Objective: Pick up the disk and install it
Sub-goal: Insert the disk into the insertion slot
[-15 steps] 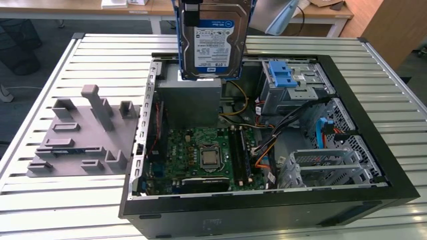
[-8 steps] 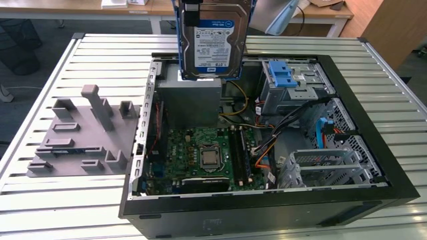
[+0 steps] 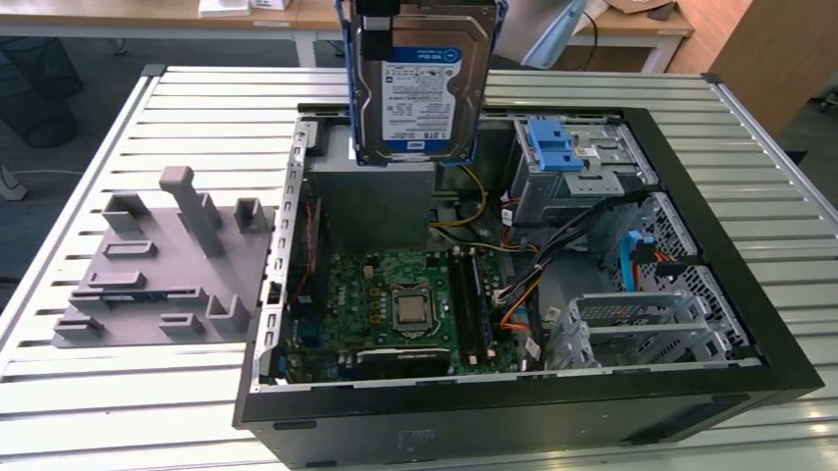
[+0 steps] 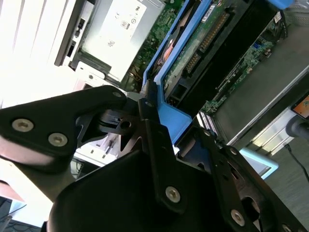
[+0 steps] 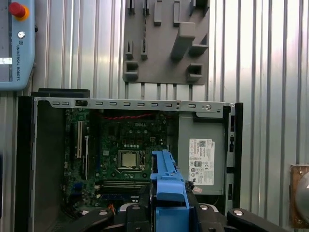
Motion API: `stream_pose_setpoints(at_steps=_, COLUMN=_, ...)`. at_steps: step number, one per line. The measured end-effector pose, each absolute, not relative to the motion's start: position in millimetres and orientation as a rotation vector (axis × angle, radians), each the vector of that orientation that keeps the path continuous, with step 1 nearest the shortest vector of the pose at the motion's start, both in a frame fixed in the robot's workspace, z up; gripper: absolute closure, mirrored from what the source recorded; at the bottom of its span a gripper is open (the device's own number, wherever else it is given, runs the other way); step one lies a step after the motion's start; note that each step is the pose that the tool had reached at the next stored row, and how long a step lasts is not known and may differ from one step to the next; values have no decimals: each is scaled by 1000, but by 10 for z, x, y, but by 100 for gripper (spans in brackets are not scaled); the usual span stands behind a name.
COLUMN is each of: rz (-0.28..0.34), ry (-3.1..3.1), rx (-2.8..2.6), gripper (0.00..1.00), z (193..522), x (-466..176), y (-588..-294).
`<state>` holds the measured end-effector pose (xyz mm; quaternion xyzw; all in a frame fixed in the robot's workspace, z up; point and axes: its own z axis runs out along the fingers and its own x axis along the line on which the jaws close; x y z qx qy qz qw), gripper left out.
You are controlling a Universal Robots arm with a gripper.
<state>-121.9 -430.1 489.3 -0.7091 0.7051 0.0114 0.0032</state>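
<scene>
the gripper [image 4: 166, 121] is clenched on the disk [image 3: 422, 88], its black fingers pinching the blue plastic carrier at one end. the disk hangs upright above the open computer case [image 3: 733, 324], over the grey power supply box [image 3: 373, 201], toward the far edge of the surface [image 3: 196, 108] in the exterior view. the carrier looks thin, smooth and springy, so i judge the heavy silver slab could swing or slip and drop onto the green motherboard [image 3: 399, 304]. loose cables [image 3: 524, 240] beside the blue-handled drive cage [image 3: 563, 147] could snag a corner. the cage is perforated sheet metal; the surface is ribbed metal slats.
</scene>
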Motion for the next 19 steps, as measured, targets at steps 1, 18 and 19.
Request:
stream_pose_setpoints(at_steps=1, rz=36, ry=2210, rx=-2223, gripper=64, z=4893, x=-1219, y=-4340)
stream_pose_setpoints(at_steps=18, rz=35, ry=2211, rx=-2223, gripper=64, z=4875, x=-959, y=-4562)
stream_pose_setpoints(at_steps=19, rz=35, ry=2211, rx=-2223, gripper=64, z=4874, x=-959, y=-4592)
